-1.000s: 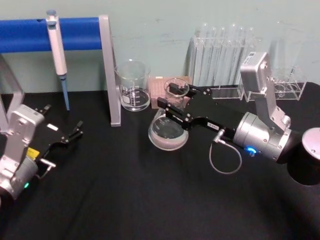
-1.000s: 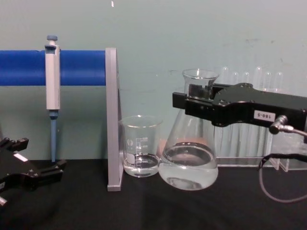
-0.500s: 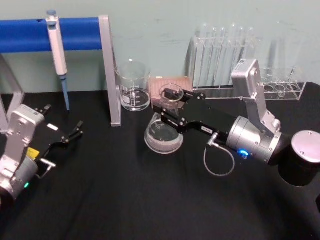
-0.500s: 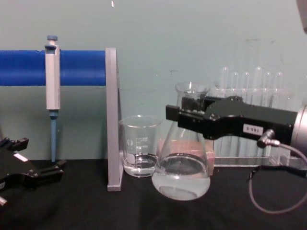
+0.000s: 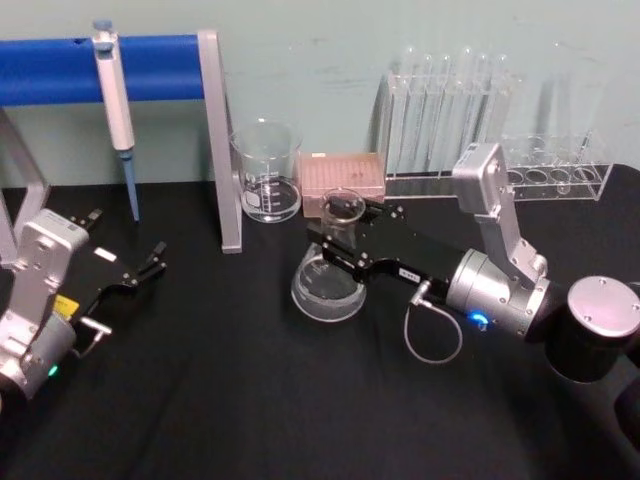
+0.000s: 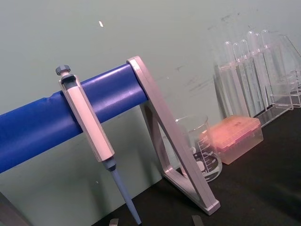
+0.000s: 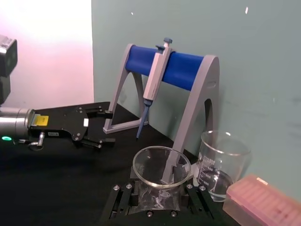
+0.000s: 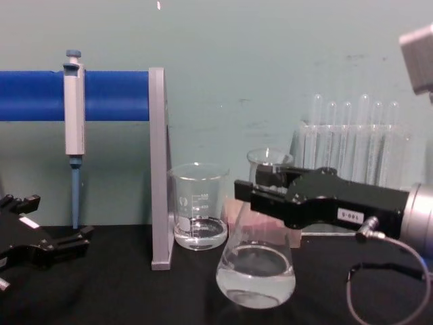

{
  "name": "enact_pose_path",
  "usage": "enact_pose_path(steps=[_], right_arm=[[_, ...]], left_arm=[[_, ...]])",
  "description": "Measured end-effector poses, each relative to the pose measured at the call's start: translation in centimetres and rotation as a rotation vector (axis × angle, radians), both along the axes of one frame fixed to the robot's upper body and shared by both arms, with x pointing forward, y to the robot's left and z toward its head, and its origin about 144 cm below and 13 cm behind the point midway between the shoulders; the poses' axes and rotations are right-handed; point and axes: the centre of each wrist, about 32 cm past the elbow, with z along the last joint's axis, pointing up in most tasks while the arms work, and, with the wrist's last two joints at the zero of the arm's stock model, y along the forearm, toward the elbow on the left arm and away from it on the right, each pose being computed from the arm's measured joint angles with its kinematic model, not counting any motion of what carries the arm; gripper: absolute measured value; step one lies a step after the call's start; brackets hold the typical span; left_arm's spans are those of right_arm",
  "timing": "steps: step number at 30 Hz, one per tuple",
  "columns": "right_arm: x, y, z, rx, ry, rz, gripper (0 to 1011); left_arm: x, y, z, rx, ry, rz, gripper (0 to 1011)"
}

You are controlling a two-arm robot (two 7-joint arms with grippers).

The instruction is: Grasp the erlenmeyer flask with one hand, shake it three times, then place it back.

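Right gripper (image 8: 260, 188) is clamped on the flask (image 8: 256, 267) at the neck, just under the rim — I see the jaws either side of the glass in the right wrist view, rim (image 7: 162, 168) poking up between them. The flask sits low, in front of the beaker (image 5: 266, 170) and the pink box (image 5: 343, 175), with a shallow pool of clear liquid in the base. I can't tell if the base is touching the table (image 5: 250, 400) or hanging just above it; the chest view puts it very near the black surface. My read: I'm either in a shake stroke or on the set-down — one moment doesn't tell me which, and I can't count shakes from here. If it's the set-down, next move is to ease the base flat onto the table, confirm it's upright, then let go and back the jaws straight off the neck without clipping the rim. Left gripper (image 5: 140, 272) is parked on the table at the left, near the pipette stand (image 5: 215, 140), fingers spread, holding nothing. Hard to make out: flask markings, the exact liquid level, and where the pads meet the neck behind the black jaws.
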Motion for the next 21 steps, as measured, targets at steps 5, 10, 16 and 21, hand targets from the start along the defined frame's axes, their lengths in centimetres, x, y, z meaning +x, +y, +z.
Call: enact_pose_path(steps=[5, 10, 16, 21], right_arm=[[0.2, 0.1, -0.7, -0.009, 0.010, -0.008, 452], [0.4, 0.2, -1.2, -0.021, 0.018, -0.018, 452], [0.5, 0.4, -1.8, -0.033, 0.032, -0.028, 452], [0.6, 0.5, -2.2, -0.039, 0.039, -0.033, 452]], left_arm=[[0.0, 0.0, 0.0, 0.000, 0.000, 0.000, 1001], [0.0, 0.0, 0.0, 0.000, 0.000, 0.000, 1001], [0.0, 0.0, 0.0, 0.000, 0.000, 0.000, 1001], [0.0, 0.0, 0.0, 0.000, 0.000, 0.000, 1001]])
